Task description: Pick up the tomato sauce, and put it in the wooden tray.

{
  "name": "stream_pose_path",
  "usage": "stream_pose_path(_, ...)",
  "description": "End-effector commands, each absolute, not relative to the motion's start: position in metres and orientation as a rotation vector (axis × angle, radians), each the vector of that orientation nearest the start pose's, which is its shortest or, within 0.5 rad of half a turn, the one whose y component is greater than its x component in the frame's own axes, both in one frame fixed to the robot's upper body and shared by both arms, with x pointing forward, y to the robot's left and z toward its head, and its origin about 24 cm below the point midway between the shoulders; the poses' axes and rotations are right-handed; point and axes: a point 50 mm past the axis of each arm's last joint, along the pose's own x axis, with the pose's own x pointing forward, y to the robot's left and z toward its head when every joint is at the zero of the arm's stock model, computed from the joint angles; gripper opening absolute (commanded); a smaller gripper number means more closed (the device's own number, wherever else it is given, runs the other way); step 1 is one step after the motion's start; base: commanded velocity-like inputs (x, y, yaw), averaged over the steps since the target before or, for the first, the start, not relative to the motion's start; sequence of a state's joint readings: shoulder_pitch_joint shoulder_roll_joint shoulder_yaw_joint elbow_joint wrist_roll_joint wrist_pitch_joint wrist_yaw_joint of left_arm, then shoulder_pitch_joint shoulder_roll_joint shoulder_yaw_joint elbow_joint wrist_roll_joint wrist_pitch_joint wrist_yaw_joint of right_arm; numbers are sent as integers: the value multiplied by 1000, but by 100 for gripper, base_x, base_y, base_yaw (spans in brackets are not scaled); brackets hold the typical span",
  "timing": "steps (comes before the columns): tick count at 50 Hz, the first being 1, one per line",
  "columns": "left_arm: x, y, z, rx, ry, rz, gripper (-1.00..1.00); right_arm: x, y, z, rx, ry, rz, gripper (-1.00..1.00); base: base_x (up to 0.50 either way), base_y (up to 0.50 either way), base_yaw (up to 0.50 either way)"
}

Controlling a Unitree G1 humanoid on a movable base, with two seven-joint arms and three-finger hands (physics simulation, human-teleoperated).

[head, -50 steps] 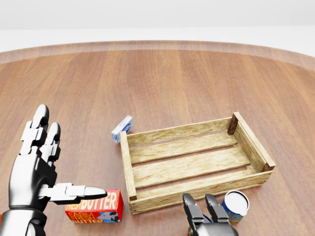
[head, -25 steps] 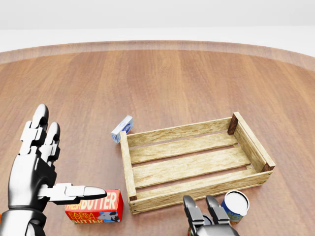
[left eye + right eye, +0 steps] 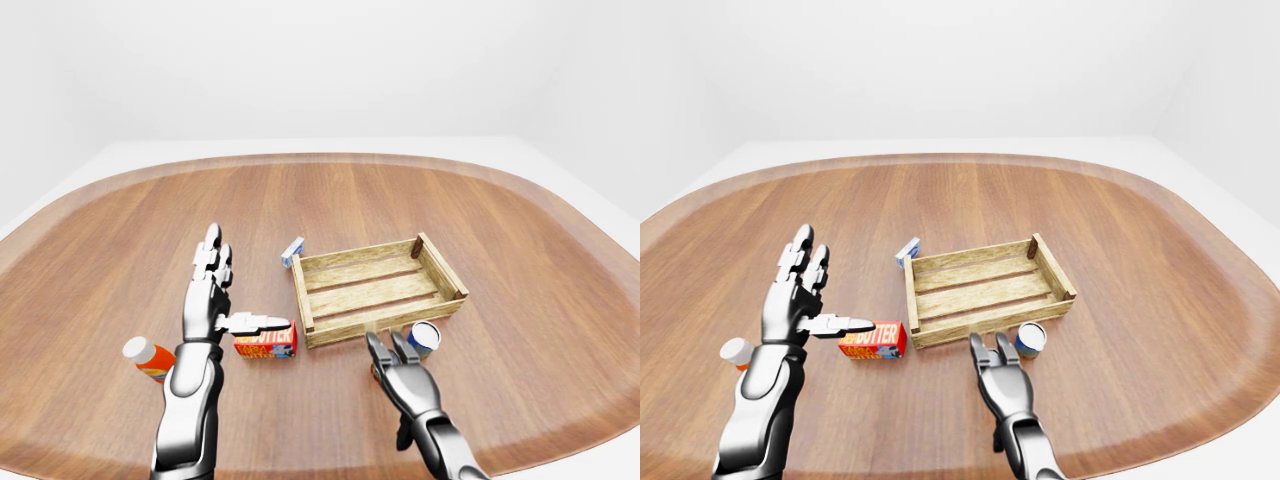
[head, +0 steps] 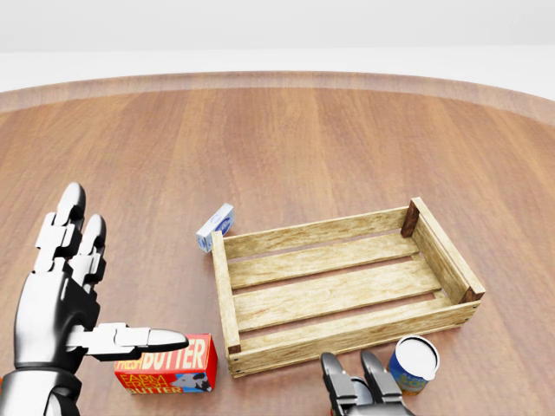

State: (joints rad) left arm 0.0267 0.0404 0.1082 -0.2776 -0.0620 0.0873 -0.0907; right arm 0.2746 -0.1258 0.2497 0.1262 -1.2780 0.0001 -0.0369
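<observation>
The wooden tray (image 4: 227, 303) lies at the centre right of the head view, with nothing in it. A small dark can, which seems to be the tomato sauce (image 3: 377, 373), stands just below the tray's near rim. It is almost wholly hidden under my right hand (image 3: 392, 352). That hand's fingers are spread open above the can and do not close round it. In the head view only its fingertips (image 4: 336, 380) show at the bottom edge. My left hand (image 4: 104, 286) is open and raised at the left, its thumb over a butter box (image 4: 173, 368).
A blue can with a white top (image 4: 414, 364) stands right of my right hand, close to the tray. A small blue-white box (image 4: 215, 227) lies at the tray's upper left corner. An orange bottle with a white cap (image 3: 148, 358) lies at the far left.
My right hand has dropped slightly toward the bottom edge of the head view, so less of it shows. The left hand and the objects have not moved.
</observation>
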Motion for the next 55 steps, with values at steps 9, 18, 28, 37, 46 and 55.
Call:
stream_pose_path(9, 245, 178, 91, -1, -161, 11, 100, 172, -132, -51, -1360, 221, 400, 100, 0, 0, 0)
stream_pose_path(18, 244, 178, 92, 0, -167, 11, 100, 171, -133, -55, -1362, 230, 407, 100, 0, 0, 0)
stream_pose_path(28, 244, 178, 93, -1, -171, 11, 100, 170, -134, -57, -1363, 239, 407, 100, 0, 0, 0)
stream_pose_path(37, 244, 178, 94, -1, -173, 11, 100, 169, -135, -59, -1365, 245, 410, 100, 0, 0, 0)
stream_pose_path(46, 244, 177, 93, 0, -170, 9, 100, 167, -135, -62, -1369, 249, 416, 100, 0, 0, 0)
stream_pose_path(55, 244, 177, 92, -1, -167, 9, 100, 166, -134, -63, -1370, 249, 421, 100, 0, 0, 0)
